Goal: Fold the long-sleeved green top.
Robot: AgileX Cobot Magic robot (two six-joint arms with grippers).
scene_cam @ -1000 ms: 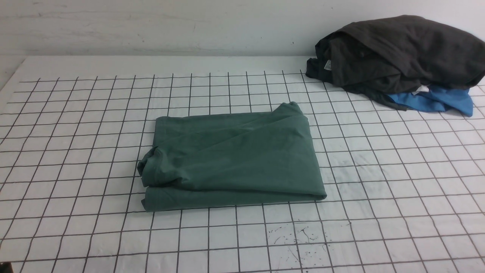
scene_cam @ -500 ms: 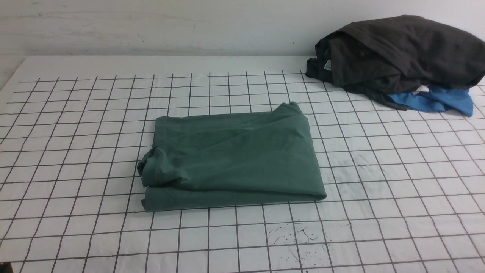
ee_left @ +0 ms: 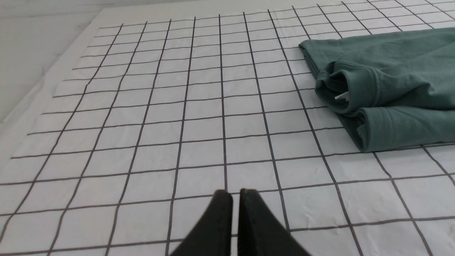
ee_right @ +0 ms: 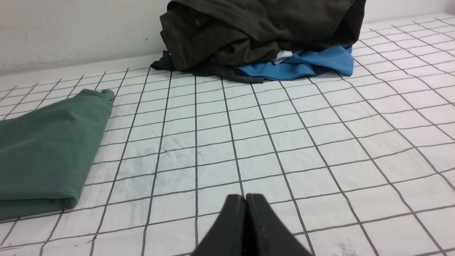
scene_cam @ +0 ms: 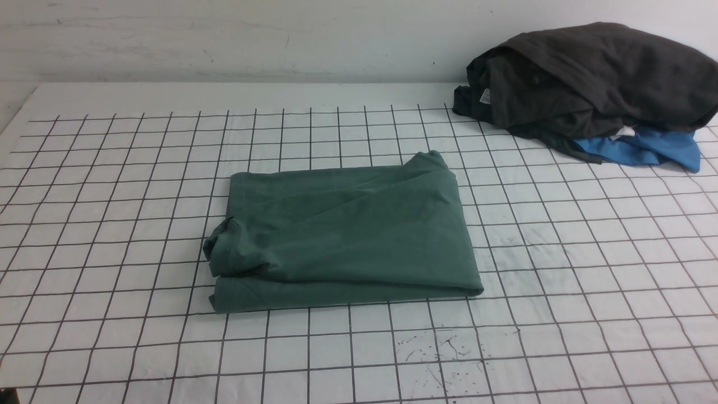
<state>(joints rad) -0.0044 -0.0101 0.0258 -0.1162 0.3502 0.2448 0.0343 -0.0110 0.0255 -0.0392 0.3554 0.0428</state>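
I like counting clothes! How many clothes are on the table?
3: green top folded mid-table; grey garment heaped far right; blue garment under it. More may hide beneath.

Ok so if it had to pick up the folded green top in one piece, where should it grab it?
Probably the green top by its near folded edge, coming in low from the robot's side. The layers stack thickest there and lie straight, so a pinch could catch them all; the left end bunches loosely.
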